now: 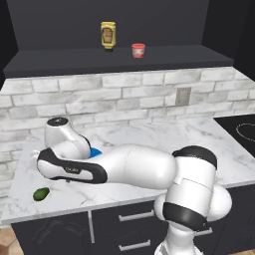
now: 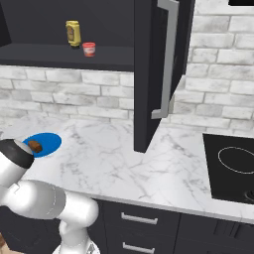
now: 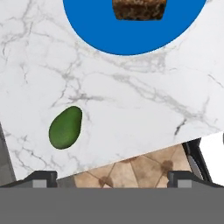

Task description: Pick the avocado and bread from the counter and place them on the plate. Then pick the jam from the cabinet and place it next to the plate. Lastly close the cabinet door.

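Your claw [image 3: 112, 177] hangs spread wide and empty above the tabletop [image 3: 131, 105]. The bread [image 3: 139, 9] sits on the blue plate [image 3: 100, 30]; the avocado [image 3: 65, 127] lies near the tabletop's near-left edge. The jam [image 2: 89, 48] stands on the cabinet shelf [image 2: 64, 54], door [image 2: 151, 74] open.

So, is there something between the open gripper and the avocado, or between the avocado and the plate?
Nothing visible. In the hand view the avocado lies alone on bare counter, the open gripper empty above it. The marble toward the blue plate is free; the bread already sits there, leaving room.
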Motion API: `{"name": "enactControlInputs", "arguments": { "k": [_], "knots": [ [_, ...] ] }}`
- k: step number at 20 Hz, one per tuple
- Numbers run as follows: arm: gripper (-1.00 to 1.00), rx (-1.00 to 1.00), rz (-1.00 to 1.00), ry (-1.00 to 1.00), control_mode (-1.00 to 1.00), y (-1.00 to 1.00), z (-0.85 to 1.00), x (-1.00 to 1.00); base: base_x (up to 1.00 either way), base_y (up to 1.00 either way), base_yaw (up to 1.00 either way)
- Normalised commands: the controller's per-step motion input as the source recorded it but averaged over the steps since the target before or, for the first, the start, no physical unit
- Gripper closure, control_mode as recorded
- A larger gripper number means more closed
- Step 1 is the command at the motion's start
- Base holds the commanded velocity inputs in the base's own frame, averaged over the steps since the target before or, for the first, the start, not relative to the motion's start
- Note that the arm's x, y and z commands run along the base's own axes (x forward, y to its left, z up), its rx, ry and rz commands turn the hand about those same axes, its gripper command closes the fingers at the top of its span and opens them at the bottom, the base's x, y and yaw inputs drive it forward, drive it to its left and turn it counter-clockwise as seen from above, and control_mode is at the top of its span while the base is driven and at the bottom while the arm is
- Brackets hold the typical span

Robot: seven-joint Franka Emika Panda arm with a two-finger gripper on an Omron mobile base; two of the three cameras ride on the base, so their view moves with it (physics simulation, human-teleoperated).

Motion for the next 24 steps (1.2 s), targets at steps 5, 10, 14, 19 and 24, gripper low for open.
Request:
{"name": "enactControlInputs", "arguments": {
  "k": [5, 10, 14, 19, 24],
  "knots": [
    [-1.0, -0.05, -0.02, 0.0, -1.0, 0.26, -0.1, 0.0, 0.0, 0.0, 0.0],
    [-1.0, -0.04, -0.03, 0.0, -1.0, 0.21, -0.13, 0.0, 0.0, 0.0, 0.0],
    [-1.0, -0.03, -0.03, 0.0, -1.0, 0.14, -0.12, 0.0, 0.0, 0.0, 0.0],
    [-1.0, -0.01, -0.03, 0.0, -1.0, 0.07, -0.15, 0.0, 0.0, 0.0, 0.0],
    [-1.0, -0.01, -0.01, 0.0, -1.0, 0.01, -0.25, 0.0, 0.0, 0.0, 0.0]
  ]
}}
